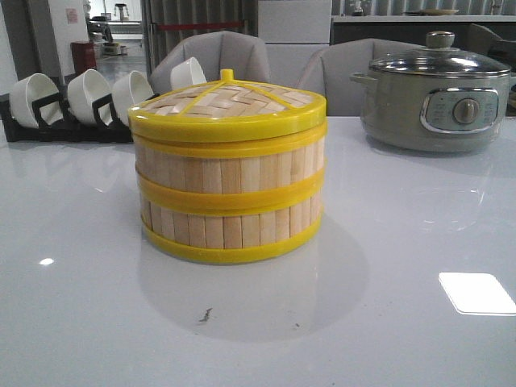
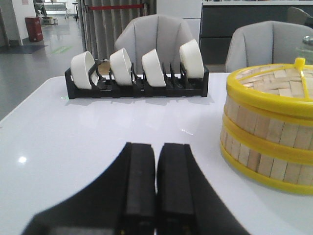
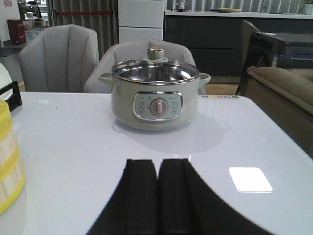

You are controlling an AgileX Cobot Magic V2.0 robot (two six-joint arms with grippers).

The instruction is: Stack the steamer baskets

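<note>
Two steamer baskets [image 1: 230, 201] with bamboo-slat walls and yellow rims stand stacked one on the other at the table's middle. The woven yellow-rimmed lid [image 1: 227, 106] sits on top. The stack also shows in the left wrist view [image 2: 268, 142], and its edge shows in the right wrist view [image 3: 9, 161]. My left gripper [image 2: 156, 147] is shut and empty, over the table to the left of the stack. My right gripper [image 3: 157, 162] is shut and empty, to the right of the stack, facing the pot. Neither gripper shows in the front view.
A black rack [image 1: 68, 127] with several white bowls [image 1: 89, 93] stands at the back left; it also shows in the left wrist view [image 2: 137, 88]. A grey electric pot [image 1: 435, 101] with a glass lid stands at the back right, also in the right wrist view [image 3: 155, 100]. Grey chairs stand behind the table.
</note>
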